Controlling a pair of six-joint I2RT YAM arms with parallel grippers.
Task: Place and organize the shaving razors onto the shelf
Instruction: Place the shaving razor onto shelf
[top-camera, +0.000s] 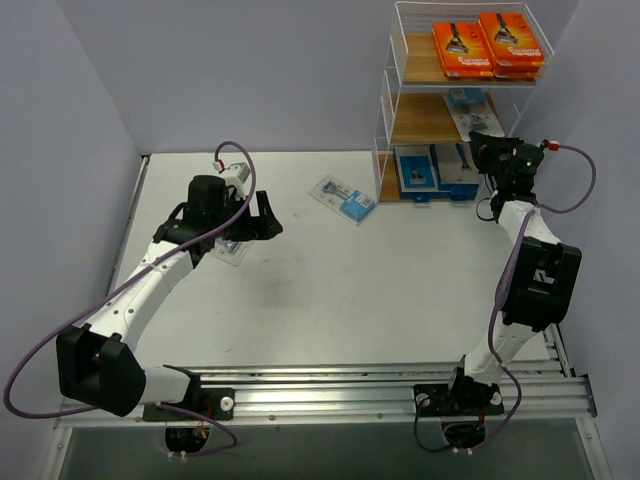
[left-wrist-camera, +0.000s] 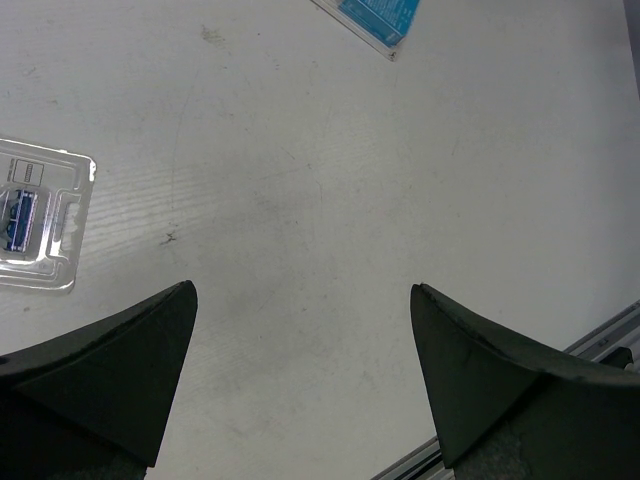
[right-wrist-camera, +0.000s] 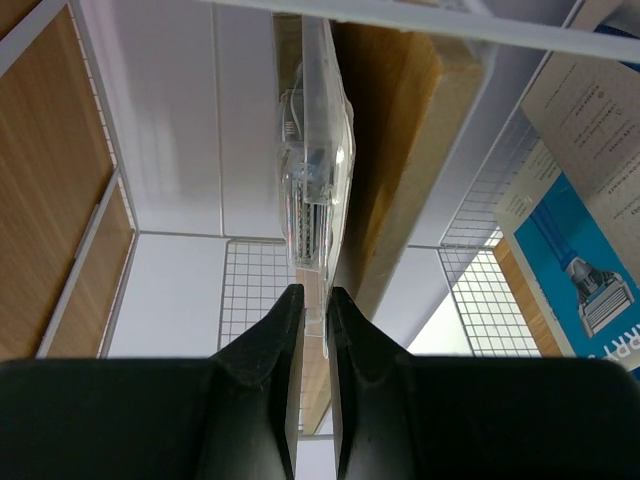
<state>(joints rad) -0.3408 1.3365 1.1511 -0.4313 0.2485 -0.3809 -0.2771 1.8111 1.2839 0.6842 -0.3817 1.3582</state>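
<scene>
The white wire shelf (top-camera: 386, 110) stands at the back right. Orange razor packs (top-camera: 490, 42) lie on its top tier, a blue-and-grey pack (top-camera: 468, 108) on the middle tier, and blue packs (top-camera: 437, 170) on the bottom tier. My right gripper (top-camera: 486, 148) is at the shelf's right front. In the right wrist view it (right-wrist-camera: 316, 292) is shut on the edge of a clear blister pack (right-wrist-camera: 315, 150), held edge-on between the tiers. My left gripper (top-camera: 264, 217) hangs open over the table (left-wrist-camera: 302, 287). A blister pack (left-wrist-camera: 35, 215) lies just left of it and another (top-camera: 343, 199) lies mid-table.
A wooden tier (right-wrist-camera: 55, 170) and wire mesh (right-wrist-camera: 255, 290) surround the held pack, with a blue-and-grey pack (right-wrist-camera: 580, 260) on its right. Grey walls close in the table on the left and the back. A metal rail (top-camera: 380, 385) runs along the near edge.
</scene>
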